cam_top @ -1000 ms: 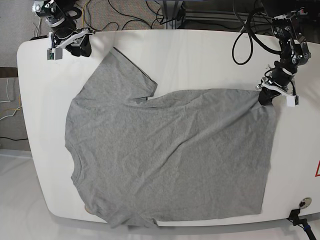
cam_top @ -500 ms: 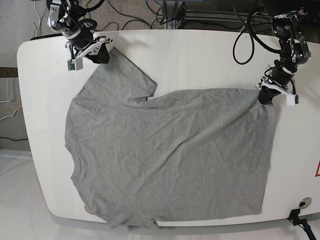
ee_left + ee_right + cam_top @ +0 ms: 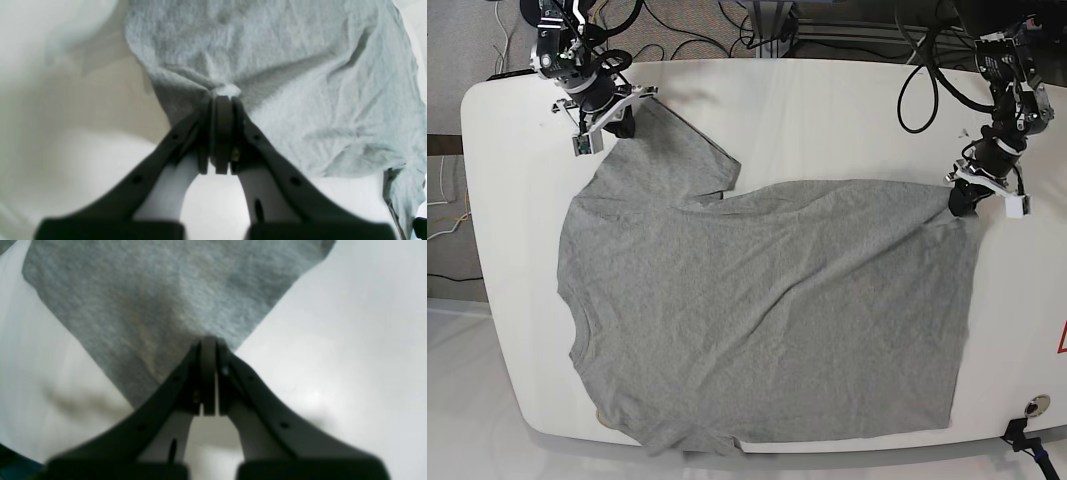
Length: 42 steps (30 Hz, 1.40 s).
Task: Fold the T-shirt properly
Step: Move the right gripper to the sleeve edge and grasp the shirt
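A grey T-shirt (image 3: 767, 300) lies spread flat on the white table (image 3: 827, 110), one sleeve pointing to the back left. At the right in the base view, my left gripper (image 3: 960, 203) is shut on the shirt's back right corner. The left wrist view shows its fingertips (image 3: 223, 96) pinching a small bump of cloth (image 3: 300, 66). At the back left, my right gripper (image 3: 622, 125) sits on the sleeve's tip. In the right wrist view it (image 3: 208, 340) is shut over the sleeve corner (image 3: 150, 290), which runs under the fingers.
Black cables (image 3: 927, 90) loop over the table's back edge near the left arm. A small round fitting (image 3: 1034, 405) and a red mark (image 3: 1062, 340) sit near the table's right front edge. Bare white table surrounds the shirt on the back and right.
My right gripper has come from the table's back left corner down onto the sleeve tip. The left gripper keeps its hold and has shifted slightly toward the right front.
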{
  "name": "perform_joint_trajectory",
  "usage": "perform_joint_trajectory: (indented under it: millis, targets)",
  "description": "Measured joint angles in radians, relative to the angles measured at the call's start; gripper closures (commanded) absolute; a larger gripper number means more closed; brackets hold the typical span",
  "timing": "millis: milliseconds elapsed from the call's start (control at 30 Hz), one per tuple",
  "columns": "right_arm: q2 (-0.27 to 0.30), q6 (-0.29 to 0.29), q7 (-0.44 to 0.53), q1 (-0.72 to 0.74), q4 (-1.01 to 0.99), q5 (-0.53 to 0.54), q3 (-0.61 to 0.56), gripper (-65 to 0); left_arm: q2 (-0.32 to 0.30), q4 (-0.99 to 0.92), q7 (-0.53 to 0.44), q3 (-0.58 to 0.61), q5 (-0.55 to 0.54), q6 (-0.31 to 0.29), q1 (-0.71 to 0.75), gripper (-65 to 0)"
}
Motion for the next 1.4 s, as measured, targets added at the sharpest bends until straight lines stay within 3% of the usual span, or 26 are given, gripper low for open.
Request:
perform_joint_trajectory:
  millis: [267,500,967,1100,1200,1333,1400]
  targets:
    - [0.003,0.004,0.012,-0.018,0.013,-0.049,-0.026,0.0,-0.016,-0.022,0.010,-0.009,-0.008,0.000,-0.003,0.0]
    - [0.008,0.003,0.061,-0.106,0.040,-0.026,-0.065,0.0,-0.027,-0.035,0.001,-0.013,-0.011,-0.006,0.006,0.0]
    - [0.025,-0.007,0.032,-0.131,0.150,-0.075,-0.038,0.0,-0.022,-0.004,-0.016,-0.015,-0.019,-0.038,0.017,0.0]
    - [0.023,-0.007,0.034,-0.167,0.136,-0.055,-0.036,-14.8,-0.023,-0.003,-0.020,-0.017,-0.028,-0.045,0.021,0.0]
    - [0.021,0.050,0.030,-0.173,0.129,0.012,-0.034,-23.1,-0.025,-0.003,-0.016,-0.017,-0.027,-0.049,0.024,0.0]
    - [0.022,0.143,0.030,-0.183,0.123,0.110,-0.027,-25.2,-0.030,-0.008,-0.014,-0.015,-0.027,-0.052,0.029,0.0]
    - [0.022,0.163,0.026,-0.192,0.117,0.135,-0.023,-24.5,-0.036,-0.008,-0.008,-0.013,-0.026,-0.048,0.031,0.0]
